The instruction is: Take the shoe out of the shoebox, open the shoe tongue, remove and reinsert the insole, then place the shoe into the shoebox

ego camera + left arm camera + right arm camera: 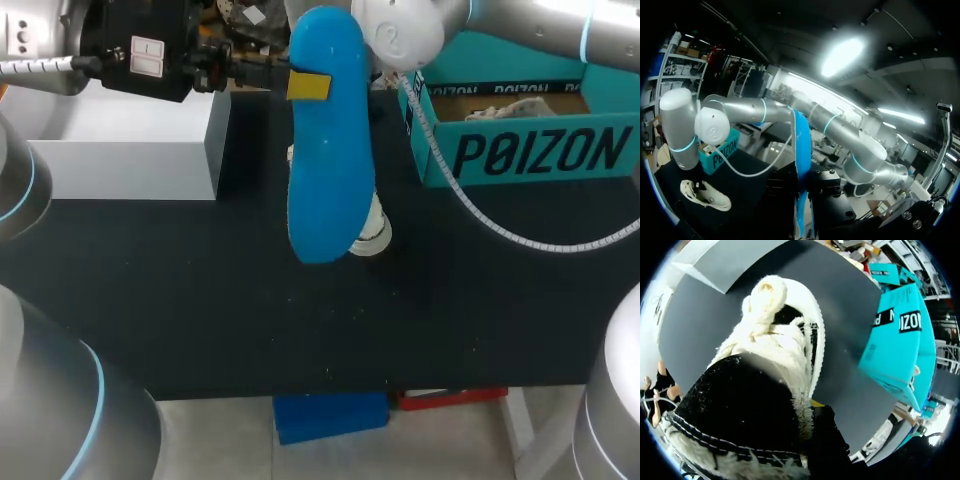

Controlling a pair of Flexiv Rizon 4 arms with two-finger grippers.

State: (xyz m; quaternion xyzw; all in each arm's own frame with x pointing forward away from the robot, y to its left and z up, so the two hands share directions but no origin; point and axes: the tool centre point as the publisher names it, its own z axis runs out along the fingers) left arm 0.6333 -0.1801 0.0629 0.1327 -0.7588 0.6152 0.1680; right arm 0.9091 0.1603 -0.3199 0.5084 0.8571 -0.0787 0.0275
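Blue insole (328, 150) gripped aloft by left pincer (304, 86), above white shoe (372, 234).

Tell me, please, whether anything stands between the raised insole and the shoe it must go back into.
Nothing visible does. The insole hangs in the left tool above the shoe, with air between. The right arm ends at the shoe itself; whether it covers the opening cannot be told.

A white block (120, 150) sits on the black table (200, 300).
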